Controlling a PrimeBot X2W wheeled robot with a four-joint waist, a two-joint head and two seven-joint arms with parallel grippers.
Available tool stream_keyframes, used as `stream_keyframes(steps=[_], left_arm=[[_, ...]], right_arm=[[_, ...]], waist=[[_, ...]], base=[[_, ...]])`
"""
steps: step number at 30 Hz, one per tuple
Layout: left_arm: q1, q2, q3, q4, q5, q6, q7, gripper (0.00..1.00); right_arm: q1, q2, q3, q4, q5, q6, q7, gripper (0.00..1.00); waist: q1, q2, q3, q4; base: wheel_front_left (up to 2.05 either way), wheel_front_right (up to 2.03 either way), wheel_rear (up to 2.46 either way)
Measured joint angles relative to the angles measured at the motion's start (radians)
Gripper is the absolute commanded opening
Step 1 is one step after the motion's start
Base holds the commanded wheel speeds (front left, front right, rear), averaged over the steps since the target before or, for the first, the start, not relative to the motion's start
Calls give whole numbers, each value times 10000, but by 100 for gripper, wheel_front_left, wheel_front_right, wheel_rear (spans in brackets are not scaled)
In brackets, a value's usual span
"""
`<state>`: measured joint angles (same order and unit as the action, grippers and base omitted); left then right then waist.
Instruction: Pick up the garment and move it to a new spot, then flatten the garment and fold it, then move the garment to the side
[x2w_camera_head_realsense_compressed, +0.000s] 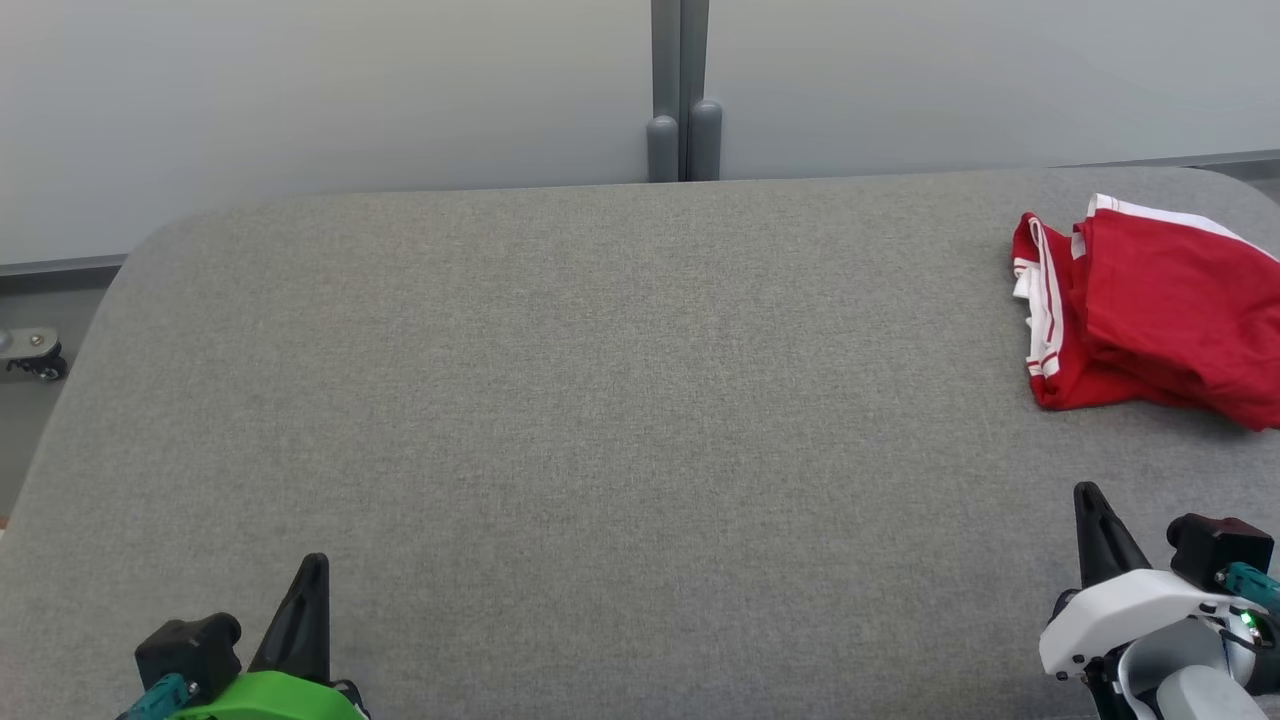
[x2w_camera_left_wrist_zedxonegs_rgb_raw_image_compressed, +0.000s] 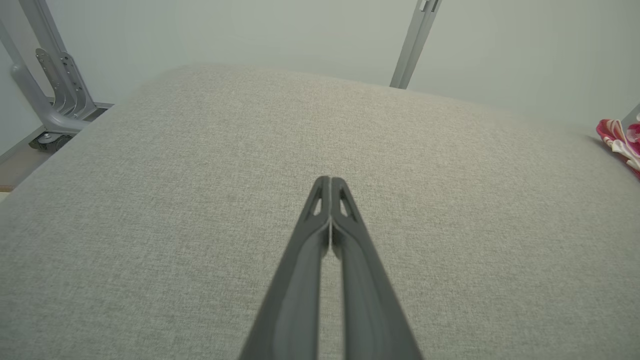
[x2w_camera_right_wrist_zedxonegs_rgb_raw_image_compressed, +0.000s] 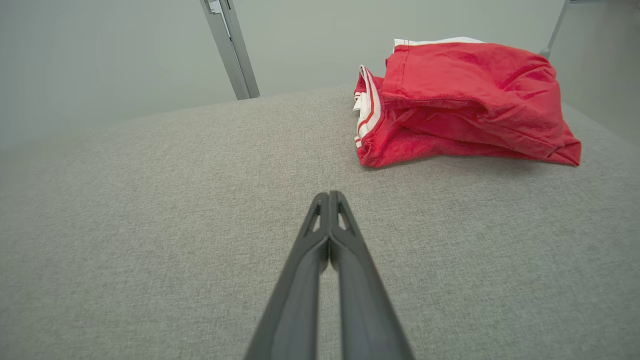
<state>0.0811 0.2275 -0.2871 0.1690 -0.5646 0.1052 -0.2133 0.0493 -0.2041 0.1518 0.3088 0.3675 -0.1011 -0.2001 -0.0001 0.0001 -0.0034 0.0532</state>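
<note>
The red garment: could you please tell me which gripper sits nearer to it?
The right gripper, white-wristed, lies near the garment; the left gripper, green-wristed, is far across the table.

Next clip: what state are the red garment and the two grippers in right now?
Red garment: folded into a stack at the far right of the table, not flattened, nothing touching it.
Left gripper: fingers shut, holding nothing.
Right gripper: fingers shut, holding nothing, pointing toward the garment but short of it.
</note>
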Motion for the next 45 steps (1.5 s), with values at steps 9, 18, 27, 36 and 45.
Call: stream_keyframes(steps=[9,18,27,36,45], left_arm=[[-3,-207,341,19,-1120,-196,293,0],[-35,-353,679,119,-2117,-366,612,0],[-114,-537,1005,184,-3133,-627,899,0],[-280,-650,1335,288,-4205,-815,1218,0],[-432,-846,1664,435,-5164,-1066,1515,0]], right_arm=[[-58,163,-268,33,1367,217,366,0],[-229,336,-593,42,2522,410,744,0],[-356,487,-897,40,3693,631,1070,0],[-417,662,-1193,31,4878,838,1386,0],[-568,796,-1488,2,6061,1058,1672,0]], waist=[[0,0,6,-55],[0,0,13,-112],[0,0,19,-166],[0,0,24,-219],[1,0,31,-271]], base=[[0,0,0],[0,0,0],[0,0,0],[0,0,0],[0,0,0]])
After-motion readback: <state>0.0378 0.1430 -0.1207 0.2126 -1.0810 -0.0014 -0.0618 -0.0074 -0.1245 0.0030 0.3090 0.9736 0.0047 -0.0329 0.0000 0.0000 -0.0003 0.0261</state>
